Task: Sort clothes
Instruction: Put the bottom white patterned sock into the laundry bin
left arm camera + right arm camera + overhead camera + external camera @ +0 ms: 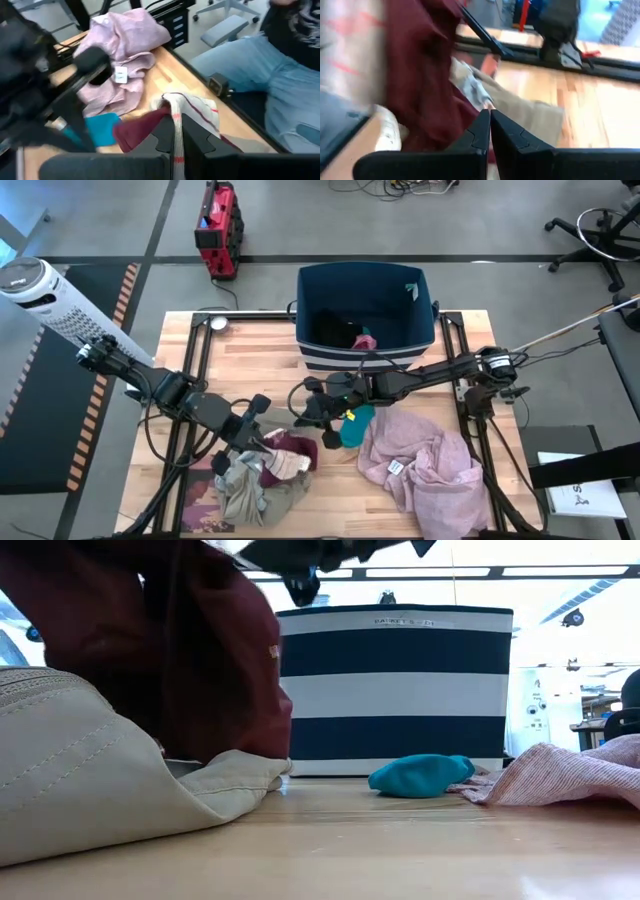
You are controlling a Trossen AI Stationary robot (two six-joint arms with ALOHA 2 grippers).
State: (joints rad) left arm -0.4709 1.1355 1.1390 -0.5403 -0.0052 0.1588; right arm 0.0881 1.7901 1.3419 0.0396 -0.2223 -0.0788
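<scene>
My left gripper (262,430) is shut on a maroon garment (292,448) with a cream, red-striped part. The garment sits on top of the khaki-beige garment (255,492) at the table's near left. My right gripper (327,430) is shut and empty, just right of the maroon garment and beside the small teal cloth (356,426). The lilac-pink garment (420,465) lies in a heap at the near right. A black garment (335,330) and a pink one (364,339) lie inside the striped bin (365,355). My left gripper pinches a cream, red-striped fold (175,131) of the maroon garment between its two fingers. The fingers slant down from the table's left. The maroon part (150,640) hangs below the hold, and its lower end rests on the khaki-beige garment (100,780).
The navy and white striped bin (395,690) stands at the far middle of the table. A flat pinkish book (203,502) lies under the khaki pile at the near left. A seated person's legs (280,85) show beyond the table's near edge. Bare wood lies between the heaps.
</scene>
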